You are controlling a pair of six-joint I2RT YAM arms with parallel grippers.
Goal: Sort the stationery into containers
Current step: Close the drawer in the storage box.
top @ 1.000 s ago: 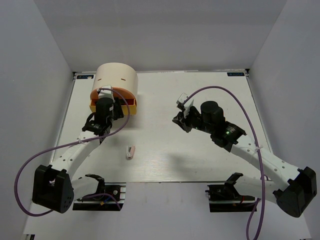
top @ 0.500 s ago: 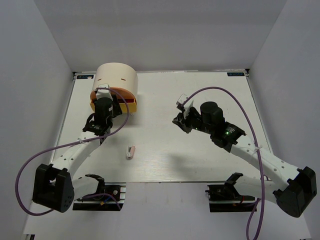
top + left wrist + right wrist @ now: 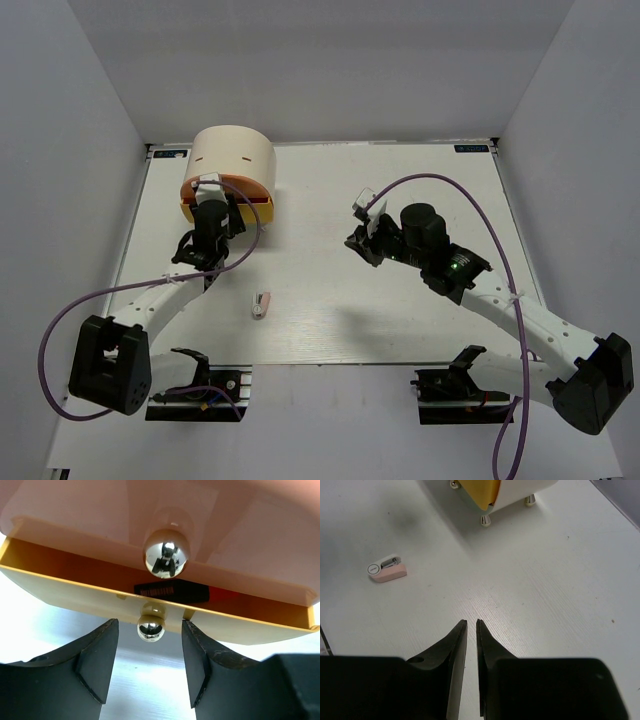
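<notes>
The cream cylindrical box [image 3: 233, 155] stands at the back left, with the orange drawer [image 3: 250, 186] above the yellow drawer [image 3: 188, 212]. In the left wrist view the yellow drawer [image 3: 75, 592] is partly open, and a black highlighter [image 3: 172, 590] lies inside. My left gripper [image 3: 212, 196] is open. Its fingers [image 3: 97, 660] stand on either side of the yellow drawer's knob [image 3: 151, 628], just short of it. The upper knob [image 3: 166, 557] is above. A stubby white-pink piece [image 3: 262, 304] lies on the table and also shows in the right wrist view [image 3: 387, 569]. My right gripper [image 3: 357, 243] is shut and empty above the table [image 3: 471, 625].
The box's small feet [image 3: 485, 520] and a yellow drawer corner [image 3: 482, 492] show at the top of the right wrist view. Grey walls close in the white table [image 3: 420, 180] on three sides.
My left gripper has moved a little to the right. The right arm and the white-pink piece have not moved.
</notes>
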